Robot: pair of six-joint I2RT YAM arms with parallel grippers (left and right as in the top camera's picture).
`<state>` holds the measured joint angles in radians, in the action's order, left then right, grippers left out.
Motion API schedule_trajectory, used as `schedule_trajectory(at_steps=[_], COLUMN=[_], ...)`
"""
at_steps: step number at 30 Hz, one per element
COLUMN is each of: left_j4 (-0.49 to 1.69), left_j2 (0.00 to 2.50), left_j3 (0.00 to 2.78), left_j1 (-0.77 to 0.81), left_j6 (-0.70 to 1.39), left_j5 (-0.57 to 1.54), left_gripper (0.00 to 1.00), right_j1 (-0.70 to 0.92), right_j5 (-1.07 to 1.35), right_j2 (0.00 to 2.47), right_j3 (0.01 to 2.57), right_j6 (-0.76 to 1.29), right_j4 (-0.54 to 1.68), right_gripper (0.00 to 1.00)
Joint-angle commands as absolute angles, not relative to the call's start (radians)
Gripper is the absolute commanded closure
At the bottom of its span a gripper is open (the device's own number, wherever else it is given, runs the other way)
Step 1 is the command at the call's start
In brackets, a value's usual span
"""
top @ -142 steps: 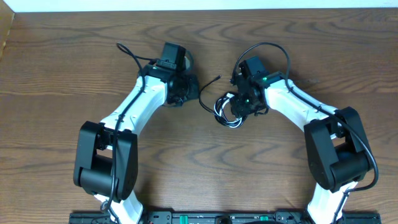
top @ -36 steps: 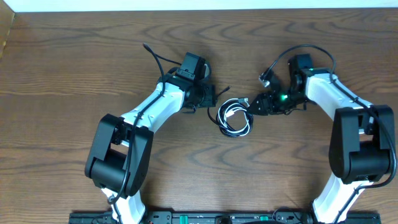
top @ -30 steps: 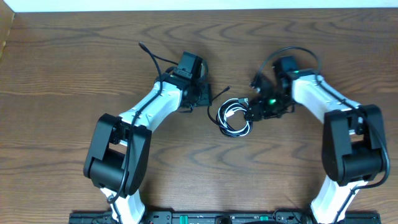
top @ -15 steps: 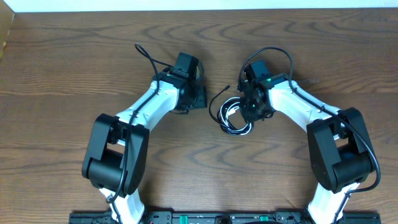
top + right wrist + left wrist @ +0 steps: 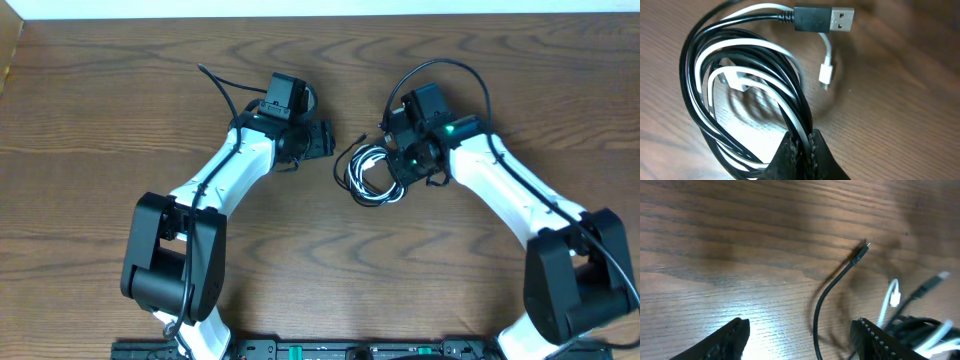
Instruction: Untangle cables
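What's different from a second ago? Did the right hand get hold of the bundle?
Yes. The right hand closed on the cables and rose, pinching black and white strands together. The left hand barely moved but opened wider, empty as before. The cables stay coiled together, lifted off the table.

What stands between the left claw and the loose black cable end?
Nothing visible does. Only bare table lies between the open left claw and the black cable, whose loose end rests ahead of it.
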<state>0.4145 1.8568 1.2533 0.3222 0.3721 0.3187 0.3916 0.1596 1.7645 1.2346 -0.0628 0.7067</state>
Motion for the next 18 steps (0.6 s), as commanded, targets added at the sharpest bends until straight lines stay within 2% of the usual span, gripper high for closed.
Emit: schedule_trajectory(at_steps=[1, 9, 18], left_j4=[0.411, 0.352, 0.354], left_j2=[1.837, 1.837, 1.84], left_j3=[1.272, 1.272, 1.272], left_j1=[0.284, 0.205, 0.2], left_j6=[0.424, 0.379, 0.379], left_j5=[0.387, 0.766, 0.83], left_gripper=[0.31, 0.31, 0.31], right_j1=[0.396, 0.396, 0.393], right_j5=[0.213, 0.336, 0.403], right_j2=[1.699, 1.67, 1.668], right_j3=[1.235, 1.235, 1.235], right_j6=[-0.103, -0.201, -0.231], right_j4=[0.694, 0.702, 0.707], right_gripper=[0.99, 0.99, 0.99])
